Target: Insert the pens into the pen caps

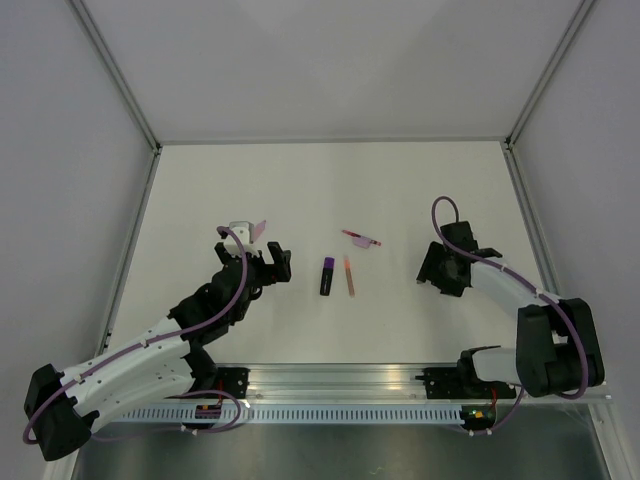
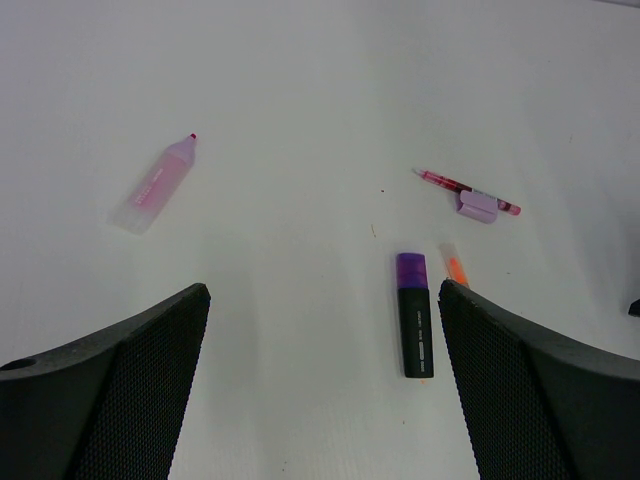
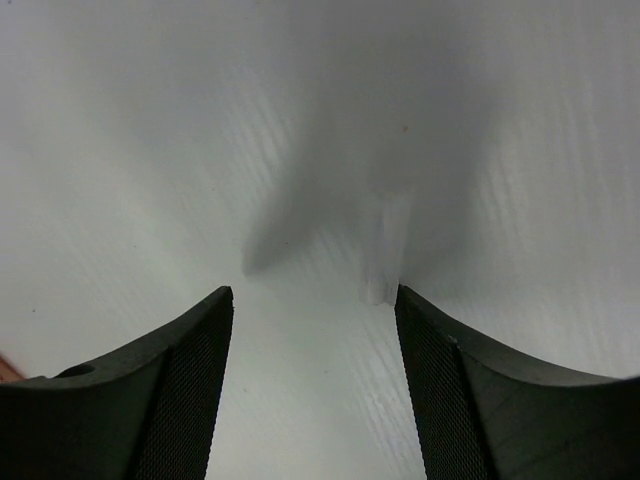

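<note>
Jaws apart over the surface, the right pincer (image 3: pixel 312 300) should centre on the pale cap (image 3: pixel 385 250) before closing; left pincer (image 2: pixel 322 290) hangs wide.

— What crowds the black marker (image 1: pixel 327 277)?
— An orange pen (image 1: pixel 348 275) lies just right of it, with only a sliver of gap.
— And its left side?
— Bare table (image 1: pixel 300 190) runs from there to my left gripper (image 2: pixel 322 288). Beyond it and to its right lies a pink pen (image 1: pixel 362 238), well apart.

Bright even light; right wrist view blurred, shadowed.
</note>
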You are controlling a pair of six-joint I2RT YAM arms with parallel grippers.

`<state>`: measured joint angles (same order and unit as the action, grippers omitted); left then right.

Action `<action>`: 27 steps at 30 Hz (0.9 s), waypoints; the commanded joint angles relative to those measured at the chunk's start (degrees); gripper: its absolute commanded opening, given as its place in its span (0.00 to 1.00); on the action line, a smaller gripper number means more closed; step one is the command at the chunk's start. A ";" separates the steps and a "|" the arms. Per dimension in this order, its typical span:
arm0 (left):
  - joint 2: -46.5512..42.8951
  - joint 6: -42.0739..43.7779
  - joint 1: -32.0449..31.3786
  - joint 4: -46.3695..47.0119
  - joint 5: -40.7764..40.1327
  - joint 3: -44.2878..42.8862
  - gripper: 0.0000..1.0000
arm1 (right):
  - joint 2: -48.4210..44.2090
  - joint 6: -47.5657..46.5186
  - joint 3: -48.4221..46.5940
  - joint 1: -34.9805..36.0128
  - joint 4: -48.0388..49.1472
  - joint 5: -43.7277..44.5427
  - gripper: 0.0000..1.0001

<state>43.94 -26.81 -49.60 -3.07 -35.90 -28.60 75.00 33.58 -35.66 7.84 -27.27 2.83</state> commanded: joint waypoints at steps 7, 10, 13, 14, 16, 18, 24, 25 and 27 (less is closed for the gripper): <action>0.26 2.11 -0.05 1.05 -0.66 -1.02 1.00 | 3.13 -1.95 -3.53 1.83 -3.14 2.70 0.70; 0.18 2.11 -0.05 1.05 -0.66 -1.02 1.00 | 4.01 -0.28 -5.20 1.83 -5.69 5.87 0.69; 0.18 2.11 -0.05 1.05 -0.57 -1.02 1.00 | 5.59 1.57 -6.61 1.83 -7.27 7.10 0.66; 0.18 2.11 -0.05 0.96 -0.57 -1.02 1.00 | 5.77 1.92 -6.79 1.83 -7.36 7.28 0.66; 0.18 2.11 -0.05 0.96 -0.58 -1.02 1.00 | 6.47 2.28 -6.97 1.83 -6.92 7.19 0.63; 0.18 2.11 -0.05 0.96 -0.57 -1.02 1.00 | 6.91 2.36 -7.23 1.83 -6.75 7.63 0.62; 0.44 2.20 -0.05 1.05 -0.57 -1.11 1.00 | 8.49 4.91 -7.93 1.83 -6.04 9.91 0.57; 0.44 2.20 -0.05 1.05 -0.57 -1.11 1.00 | 9.19 5.43 -8.02 1.83 -5.87 9.83 0.57; 0.44 2.29 -0.05 1.05 -0.57 -1.02 1.00 | 9.81 6.32 -7.76 1.83 -4.56 8.51 0.54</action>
<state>44.29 -26.76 -49.60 -3.09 -35.88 -28.60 83.29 36.88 -42.52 9.54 -33.10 10.76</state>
